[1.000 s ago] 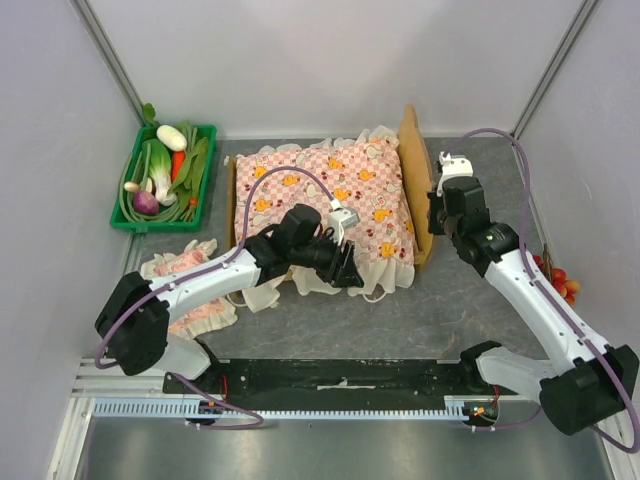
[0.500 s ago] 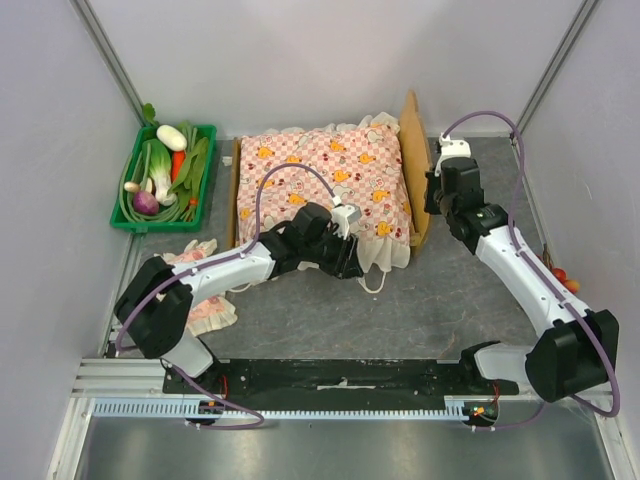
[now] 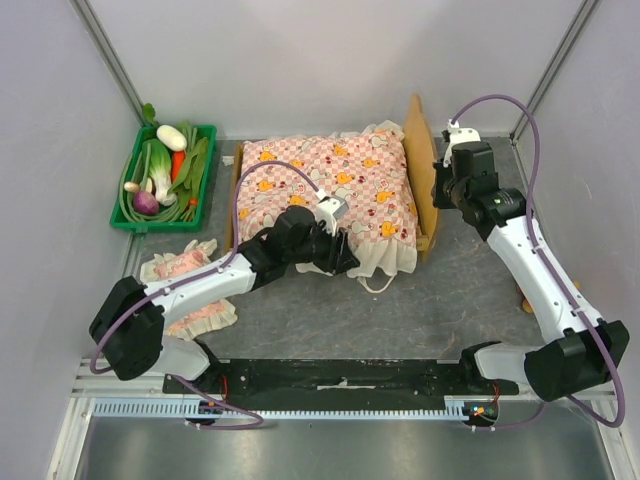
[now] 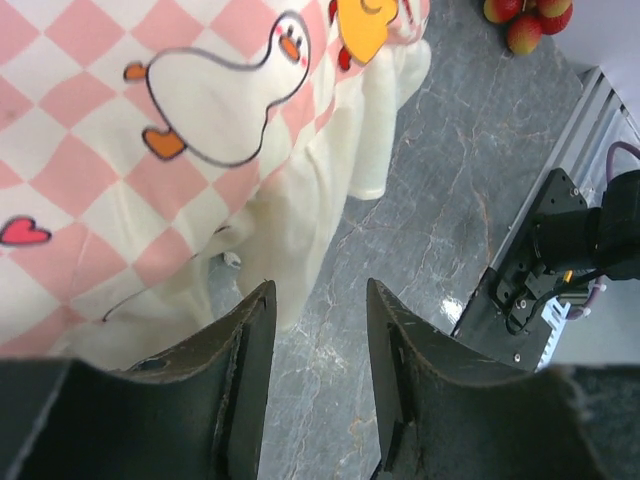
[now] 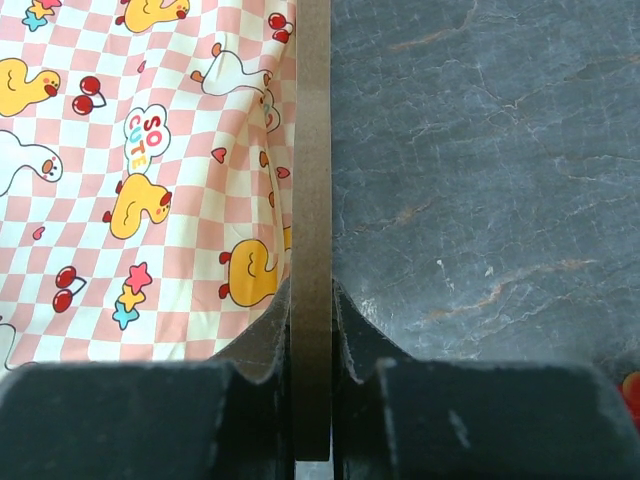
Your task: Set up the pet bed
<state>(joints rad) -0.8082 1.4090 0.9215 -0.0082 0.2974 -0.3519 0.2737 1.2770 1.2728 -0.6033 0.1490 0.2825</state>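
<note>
The pet bed [image 3: 422,175] is a light-wood frame standing mid-table, its headboard on the right. A pink-checked frilled mattress [image 3: 325,190] with duck prints lies on it, its cream frill hanging over the near side. My right gripper [image 3: 446,192] is shut on the headboard's thin wooden edge [image 5: 312,180], one finger on each face [image 5: 312,300]. My left gripper [image 3: 346,262] sits low at the near side beside the frill [image 4: 300,210]. Its jaws are open [image 4: 320,300], with the tip of the frill and grey tabletop seen between them. A small pink frilled pillow [image 3: 185,285] lies on the table at the left.
A green tray [image 3: 163,178] of vegetables stands at the back left. Red fruit [image 4: 525,18] lies on the table to the right, partly behind the right arm. Grey walls close in on both sides, and a black rail [image 3: 340,378] runs along the near edge.
The bed and mattress have shifted toward the back wall, carried by the right gripper on the headboard. The mattress now lies flatter on the frame. The left gripper stayed by the frill.
</note>
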